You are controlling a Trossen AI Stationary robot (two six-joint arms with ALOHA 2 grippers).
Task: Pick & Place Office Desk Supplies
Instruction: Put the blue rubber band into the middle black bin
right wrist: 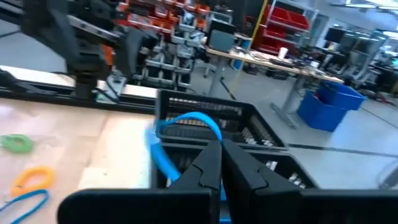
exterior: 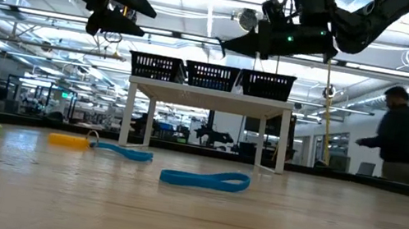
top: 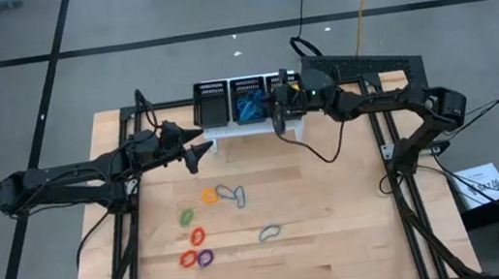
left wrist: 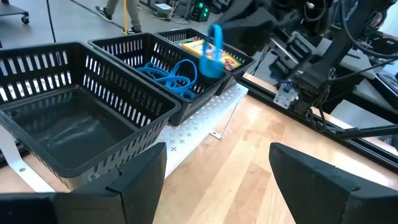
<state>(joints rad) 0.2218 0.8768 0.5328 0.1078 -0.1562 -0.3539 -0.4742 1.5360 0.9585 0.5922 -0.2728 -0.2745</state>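
Blue loop in my right jaws, over the middle bin.
Left gripper [top: 201, 153] wide open, empty, facing the organiser [left wrist: 124, 99]; right gripper [top: 278, 116] pinched on blue loop [left wrist: 213, 53], hanging long-axis down, above the middle compartment's blue loops [left wrist: 174, 74].

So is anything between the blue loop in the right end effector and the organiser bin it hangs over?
Nothing visible. The right end effector holds the blue loop above the black mesh organiser, with open air under it. The middle bin already holds more blue loops, which do not cover its opening.
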